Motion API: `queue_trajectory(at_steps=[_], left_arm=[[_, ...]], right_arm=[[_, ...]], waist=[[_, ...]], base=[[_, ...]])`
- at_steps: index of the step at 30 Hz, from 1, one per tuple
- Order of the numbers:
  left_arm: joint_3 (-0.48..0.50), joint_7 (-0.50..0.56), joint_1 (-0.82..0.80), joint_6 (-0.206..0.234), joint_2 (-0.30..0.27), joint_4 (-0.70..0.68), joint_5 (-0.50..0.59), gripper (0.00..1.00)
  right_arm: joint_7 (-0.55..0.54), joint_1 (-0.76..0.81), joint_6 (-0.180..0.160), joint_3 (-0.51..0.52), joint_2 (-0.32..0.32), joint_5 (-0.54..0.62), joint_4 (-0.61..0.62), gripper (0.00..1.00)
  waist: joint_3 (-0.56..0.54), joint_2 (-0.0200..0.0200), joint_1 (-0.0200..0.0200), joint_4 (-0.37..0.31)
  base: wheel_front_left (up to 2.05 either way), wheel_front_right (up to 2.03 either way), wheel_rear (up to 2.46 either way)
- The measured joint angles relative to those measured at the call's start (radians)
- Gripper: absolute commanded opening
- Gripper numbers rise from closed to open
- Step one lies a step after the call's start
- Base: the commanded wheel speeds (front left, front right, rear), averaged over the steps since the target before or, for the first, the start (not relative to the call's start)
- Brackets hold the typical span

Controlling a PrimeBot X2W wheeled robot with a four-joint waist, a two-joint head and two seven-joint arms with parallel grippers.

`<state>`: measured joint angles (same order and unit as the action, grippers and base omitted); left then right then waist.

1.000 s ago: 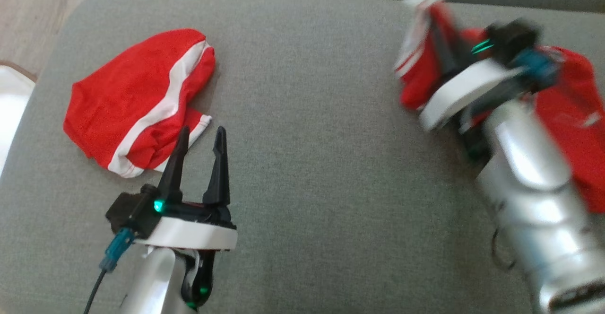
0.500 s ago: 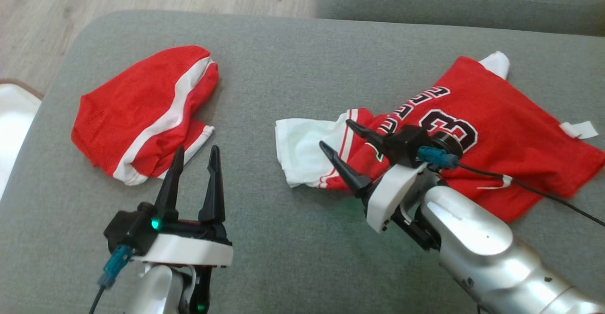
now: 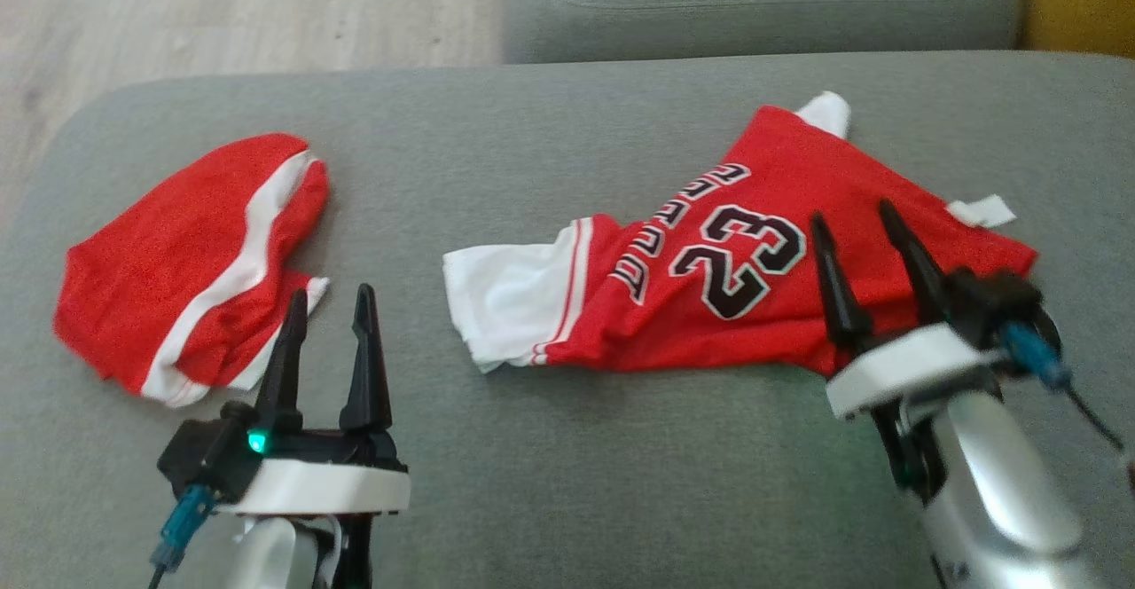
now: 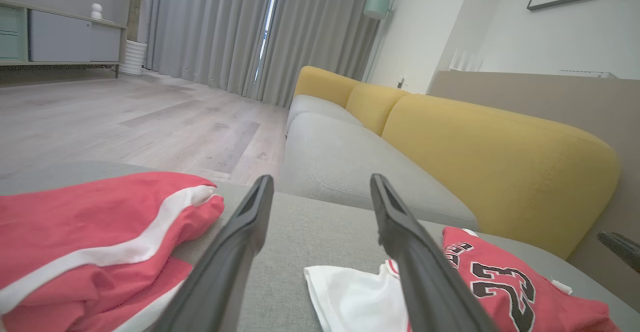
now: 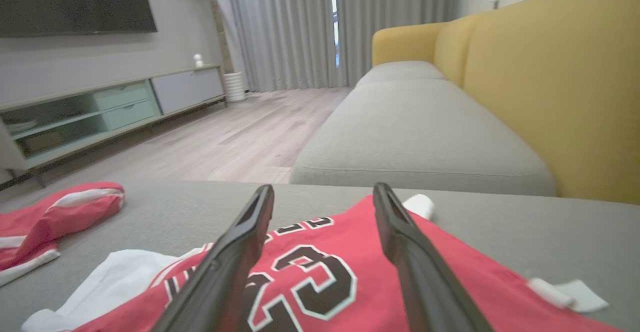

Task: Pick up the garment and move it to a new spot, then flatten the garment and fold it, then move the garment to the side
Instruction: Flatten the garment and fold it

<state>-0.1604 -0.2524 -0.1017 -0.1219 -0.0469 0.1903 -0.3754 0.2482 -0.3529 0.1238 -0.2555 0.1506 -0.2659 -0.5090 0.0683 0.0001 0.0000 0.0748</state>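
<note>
Indoors, left claw [image 3: 330, 293] and right claw [image 3: 850, 211] gape empty above a grey sofa seat [image 3: 532, 119], its red jersey [image 3: 798, 163] spread, wood floor [image 3: 222, 12] beyond.

The left gripper [image 3: 330, 294] is showing two long, black, tapering fingers [image 3: 285, 358] rising from a black block [image 3: 208, 451], with a green light [image 3: 257, 440] glowing on it. A white collar [image 3: 310, 490] is capping a silver forearm [image 3: 266, 558]. A teal plug [image 3: 182, 520] is feeding a thin black cable [image 3: 156, 575]. The right gripper [image 3: 851, 215] is wearing the same collar, plug and silver forearm.
</note>
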Motion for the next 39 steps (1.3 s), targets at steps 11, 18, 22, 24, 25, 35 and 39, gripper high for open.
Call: queue_trajectory(at_steps=[11,18,22,24,25,35,39], left_arm=[[-0.009,0.0,0.013,-0.001,0.0,-0.02,0.005,1.0],[-0.022,0.0,0.007,-0.001,0.0,-0.021,0.005,1.0],[-0.03,0.0,0.007,-0.001,0.0,-0.014,0.005,1.0],[-0.031,0.0,0.006,-0.001,0.0,-0.013,0.005,1.0],[-0.031,0.0,0.006,-0.001,0.0,-0.013,0.005,1.0],[-0.033,0.0,-0.003,-0.002,0.0,-0.006,0.006,1.0],[-0.033,0.0,-0.019,-0.002,0.0,-0.002,0.007,1.0]], right_arm=[[0.002,0.324,0.0,0.242,-0.098,0.105,0.205,1.0],[0.002,0.335,0.0,0.255,-0.106,0.088,0.217,1.0],[0.002,0.335,0.0,0.278,-0.105,0.08,0.12,1.0],[0.002,0.333,0.0,0.274,-0.106,0.046,0.061,1.0],[0.001,0.328,0.0,0.268,-0.105,0.035,0.034,1.0],[-0.002,0.181,0.0,0.218,-0.105,-0.08,-0.18,1.0],[0.003,0.113,0.0,0.198,-0.103,-0.147,-0.261,1.0]], waist=[[-0.01,0.0,-0.0001,-0.09],[0.008,0.0,0.0002,-0.084],[0.014,0.0,0.0001,-0.07],[0.019,0.0,0.0001,-0.062],[0.022,0.0,0.0001,-0.059],[0.054,0.0,0.0002,-0.017],[0.068,0.0,0.0001,0.003]], base=[[0.0,0.0,0.0],[0.0,0.0,0.0],[0.0,0.0,0.0],[0.0,0.0,0.0],[0.0,0.0,0.0],[0.0,0.0,0.0],[0.0,0.0,0.0]])
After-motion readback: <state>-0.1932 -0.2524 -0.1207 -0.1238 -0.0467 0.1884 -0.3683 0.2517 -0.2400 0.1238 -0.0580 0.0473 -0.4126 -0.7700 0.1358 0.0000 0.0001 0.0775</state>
